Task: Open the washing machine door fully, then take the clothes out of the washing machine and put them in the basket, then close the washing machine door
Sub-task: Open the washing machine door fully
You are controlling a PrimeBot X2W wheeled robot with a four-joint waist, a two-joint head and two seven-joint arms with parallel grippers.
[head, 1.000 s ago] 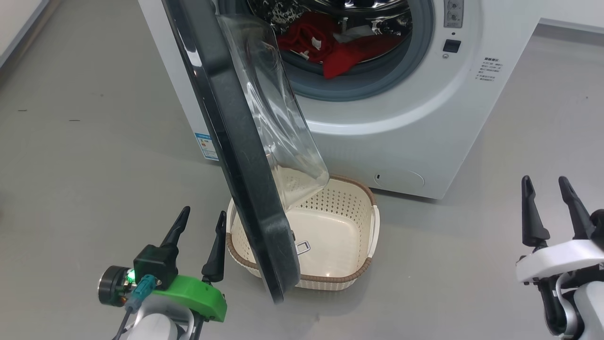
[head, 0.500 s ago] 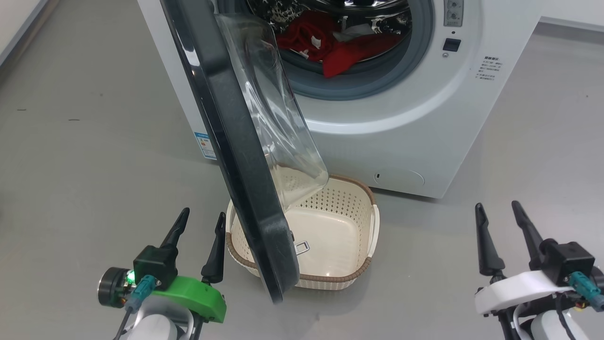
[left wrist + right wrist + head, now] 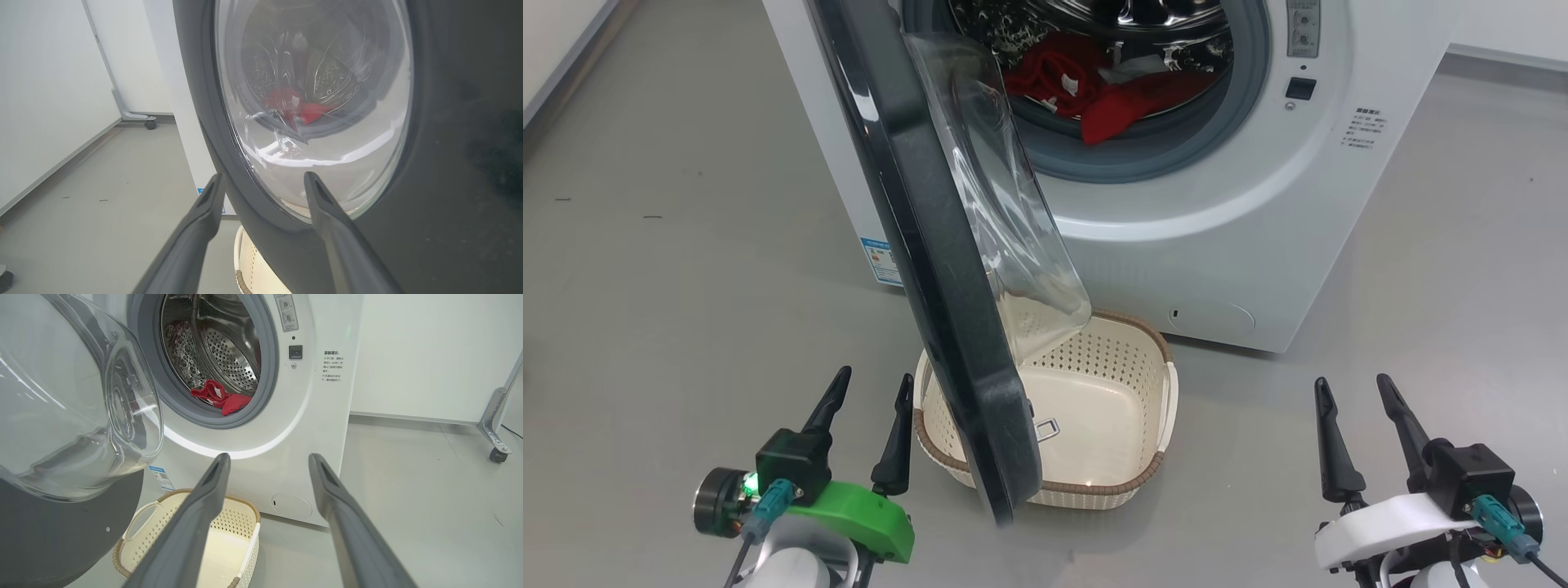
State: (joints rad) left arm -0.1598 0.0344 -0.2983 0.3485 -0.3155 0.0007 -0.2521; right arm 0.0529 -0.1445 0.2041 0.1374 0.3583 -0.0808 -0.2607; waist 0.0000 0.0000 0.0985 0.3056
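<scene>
Door: The washing machine door (image 3: 931, 269) stood partly open, its glossy black rim edge-on to the head camera and its clear glass bowl turned toward the drum.
Machine: The washing machine (image 3: 1217, 245), white with a grey rubber ring (image 3: 1143, 159), sat on the grey floor (image 3: 645, 286), a small blue label (image 3: 878, 260) at its lower left corner.
Clothes: The clothes (image 3: 1094, 90), bright red with a scrap of white, lay low at the front of the steel drum, one red fold draped onto the ring.
Basket: The basket (image 3: 1094, 490) rested on the floor just in front of the machine, its left side behind the door's lower edge in the head view.
Left gripper: The left gripper (image 3: 874, 376) had its fingers spread wide and held nothing, pointing at the door's outer face near the lower rim; contact could not be told.
Right gripper: The right gripper (image 3: 1352, 381) was likewise spread and gripped nothing, over bare floor well right of the basket.
</scene>
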